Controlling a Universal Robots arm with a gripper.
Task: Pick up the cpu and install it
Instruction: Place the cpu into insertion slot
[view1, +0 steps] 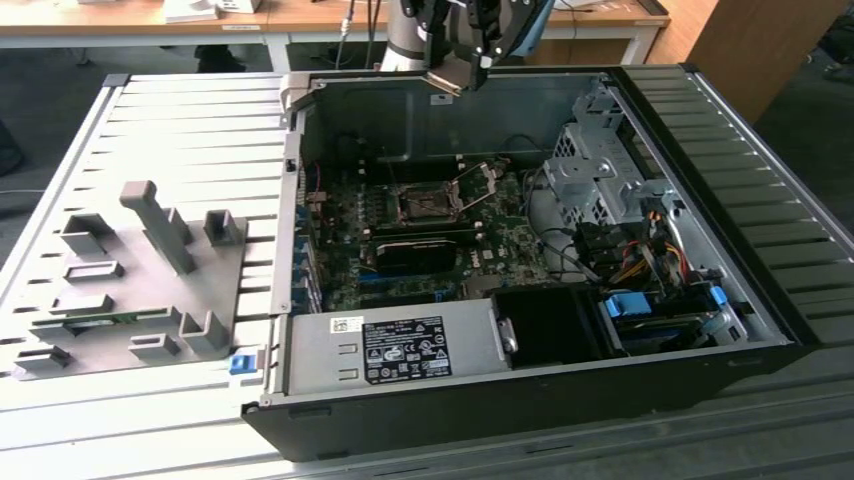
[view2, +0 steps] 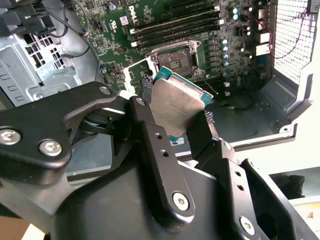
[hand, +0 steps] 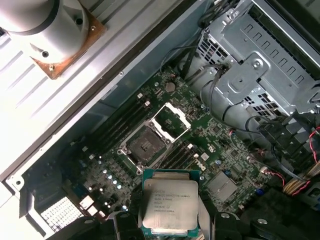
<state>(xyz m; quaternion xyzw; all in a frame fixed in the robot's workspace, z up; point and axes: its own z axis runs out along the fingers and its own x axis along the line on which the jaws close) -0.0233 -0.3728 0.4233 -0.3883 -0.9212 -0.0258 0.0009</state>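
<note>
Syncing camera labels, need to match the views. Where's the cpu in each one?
Exterior view: the cpu looks to be the pale slab in the gripper, above the case rear wall.
Second wrist view: the cpu is tilted, clamped between the fingers, just short of the socket.
First wrist view: the cpu has its metal top facing the camera, over the board.
Shared landmark: the open socket.

The slatted grey table (view1: 187, 120) bears a grey tray (view1: 147, 290) — and, beside it, an open computer case (view1: 400, 410).
</note>
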